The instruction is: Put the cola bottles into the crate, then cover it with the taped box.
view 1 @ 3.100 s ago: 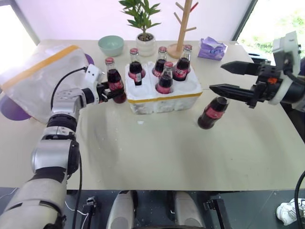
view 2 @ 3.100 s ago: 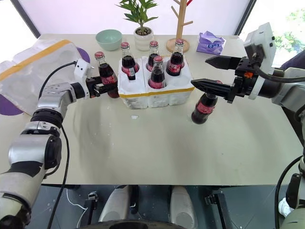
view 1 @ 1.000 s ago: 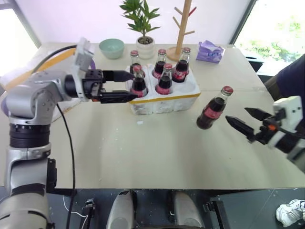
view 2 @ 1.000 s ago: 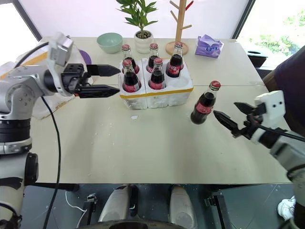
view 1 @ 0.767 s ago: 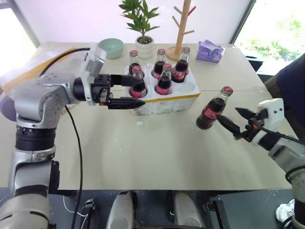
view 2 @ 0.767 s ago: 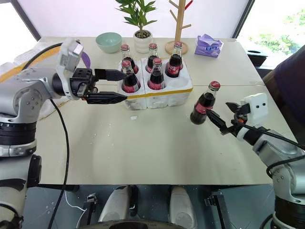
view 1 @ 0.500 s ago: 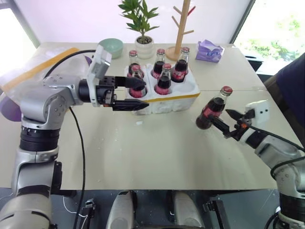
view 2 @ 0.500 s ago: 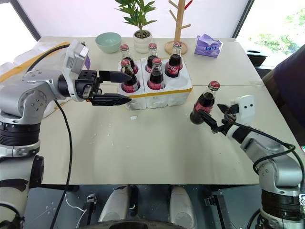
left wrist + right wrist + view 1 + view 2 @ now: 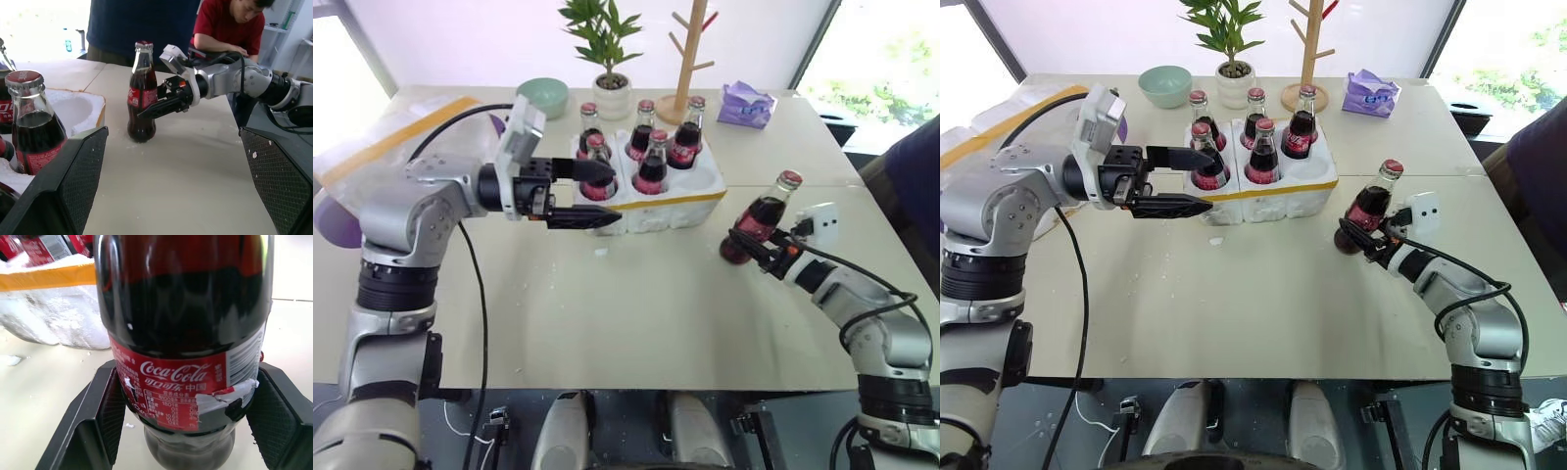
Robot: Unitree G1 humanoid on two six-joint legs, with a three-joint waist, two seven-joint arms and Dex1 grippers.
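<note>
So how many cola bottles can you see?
6. Five stand in the crate. One stands on the table, in the right hand.

Table: pale beige rectangular tabletop (image 9: 607, 323); serves as landmark for all entries.
Bowl: round pale green ceramic bowl (image 9: 541, 95), near the table's far edge, left of the plant pot.
Plant: green leafy plant in a small white pot (image 9: 612, 91), at the table's far edge, between bowl and wooden stand.
Stand: light wooden branched peg stand on a round base (image 9: 689, 61), at the table's far edge, just right of the plant pot.
Packet: crumpled purple plastic packet (image 9: 747, 102), at the table's far right corner.
Disc: purple rounded item (image 9: 335, 220), at the table's left edge, partly hidden.
Persons: one in a dark blue top (image 9: 142, 22), one in a red shirt (image 9: 230, 24), beyond the table.
</note>
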